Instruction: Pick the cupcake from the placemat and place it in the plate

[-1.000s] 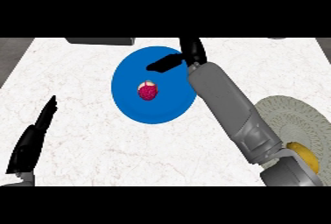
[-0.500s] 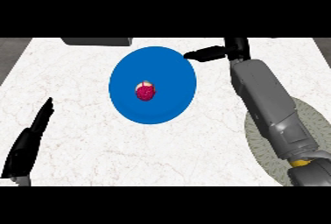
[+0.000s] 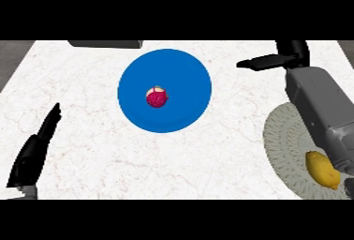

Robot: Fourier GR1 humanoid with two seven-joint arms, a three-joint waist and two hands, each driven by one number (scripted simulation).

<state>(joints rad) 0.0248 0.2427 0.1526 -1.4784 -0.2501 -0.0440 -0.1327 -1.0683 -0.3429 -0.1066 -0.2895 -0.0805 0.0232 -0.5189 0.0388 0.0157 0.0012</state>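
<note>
White marble covers the table (image 3: 207, 159), faintly veined, and runs almost the full width of the head view. Far on it and a little left of centre lies a blue plate (image 3: 187, 79), round though it looks taller than wide. On the plate's middle sits the cupcake (image 3: 158, 98), a small magenta mound with a pale patch at its far edge; nothing touches it. To the right and nearer lies a round, grey-green placemat (image 3: 283, 140) with a ribbed pattern, cut off by the view's right edge. A yellow lemon (image 3: 322, 169) rests on the near part of the placemat. The right forearm (image 3: 319, 108) comes in from the lower right, crosses above the placemat and hides part of it. The right hand (image 3: 276, 58) is at the far right of the table, well apart from the plate, its black fingers straight and pointing left, holding nothing. The left hand (image 3: 38, 147) rests at the near left edge, fingers straight and together, pointing far, empty. A dark grey object (image 3: 105, 43) lies at the table's far edge, left of the plate
</note>
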